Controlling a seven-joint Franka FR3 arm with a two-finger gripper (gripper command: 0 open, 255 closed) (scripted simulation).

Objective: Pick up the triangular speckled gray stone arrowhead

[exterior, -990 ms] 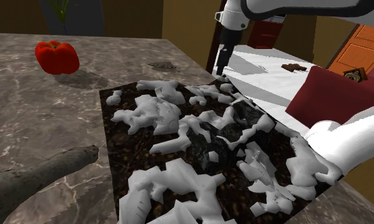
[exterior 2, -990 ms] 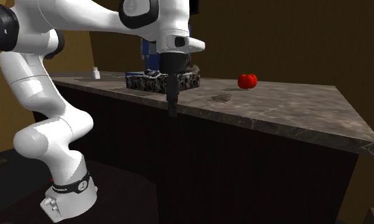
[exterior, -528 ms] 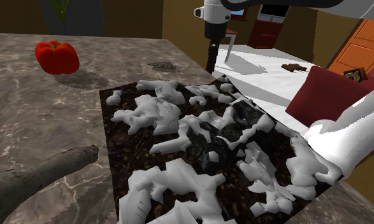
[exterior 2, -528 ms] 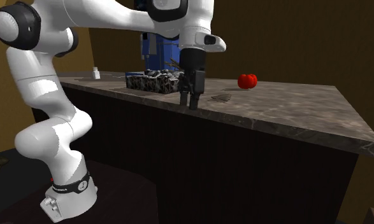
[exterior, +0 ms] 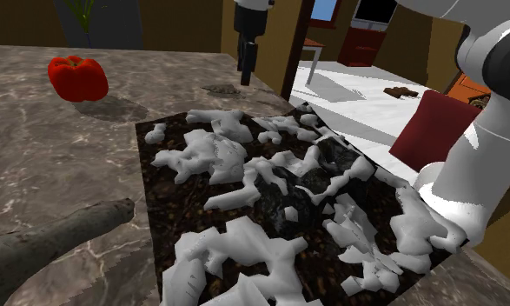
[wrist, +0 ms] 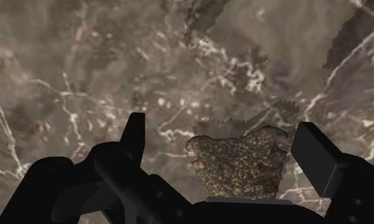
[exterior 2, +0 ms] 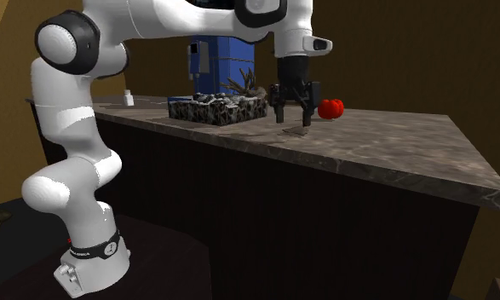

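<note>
The arrowhead is a flat, speckled brown-grey stone lying on the dark marbled counter. It lies between my open gripper's two black fingers and a little below them, touched by neither. In the shoulder view the arrowhead is a small dark patch near the counter's far edge, with the gripper hanging just above and beside it. From the second exterior view the gripper hovers fingers-down right over the arrowhead.
A red pepper-like thing sits further back on the counter. A shallow dark box with white and black lumps lies close to the shoulder camera. A grey branch-like thing lies beside it. A small white bottle stands at the counter's far end.
The arm has swung from beyond the counter's edge to above the arrowhead. The fingers, together a second ago, now stand apart.
</note>
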